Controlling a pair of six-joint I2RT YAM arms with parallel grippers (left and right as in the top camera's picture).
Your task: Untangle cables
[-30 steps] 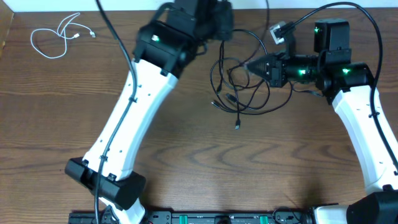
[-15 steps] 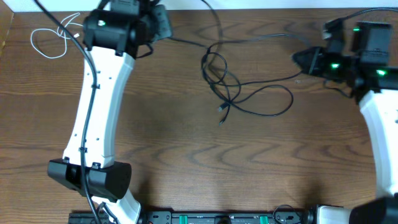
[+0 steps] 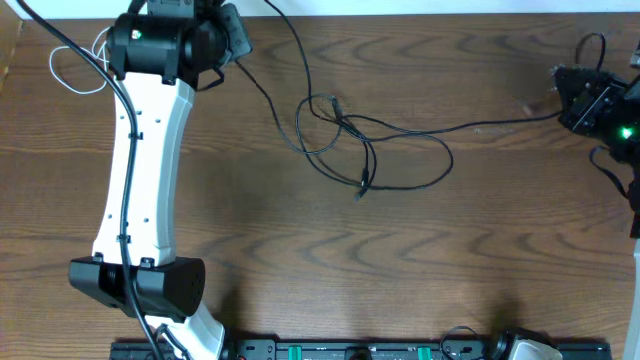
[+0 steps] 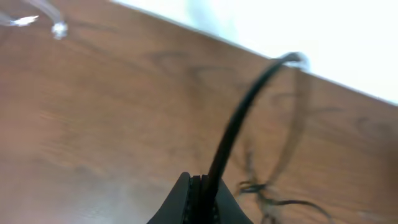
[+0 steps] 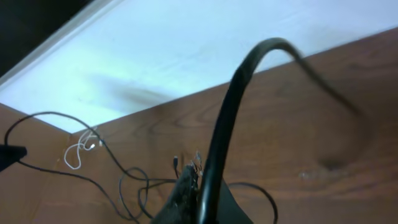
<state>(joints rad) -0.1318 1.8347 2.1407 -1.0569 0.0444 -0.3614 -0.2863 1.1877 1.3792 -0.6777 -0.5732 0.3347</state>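
Table (image 3: 300, 270) matt wood grain; black cables (image 3: 350, 125) smooth; left arm (image 3: 140, 170) glossy white plastic.

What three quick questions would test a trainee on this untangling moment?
1. True or false: the white cable is knotted into the black cables at mid-table.
2. What does the left pincer clamp? A) one of the black cables B) the white cable C) nothing
3. Fill in: the right pincer is shut on a ____ cable.

Key: 1 false, it lies apart at the far left corner; 2 A; 3 black.
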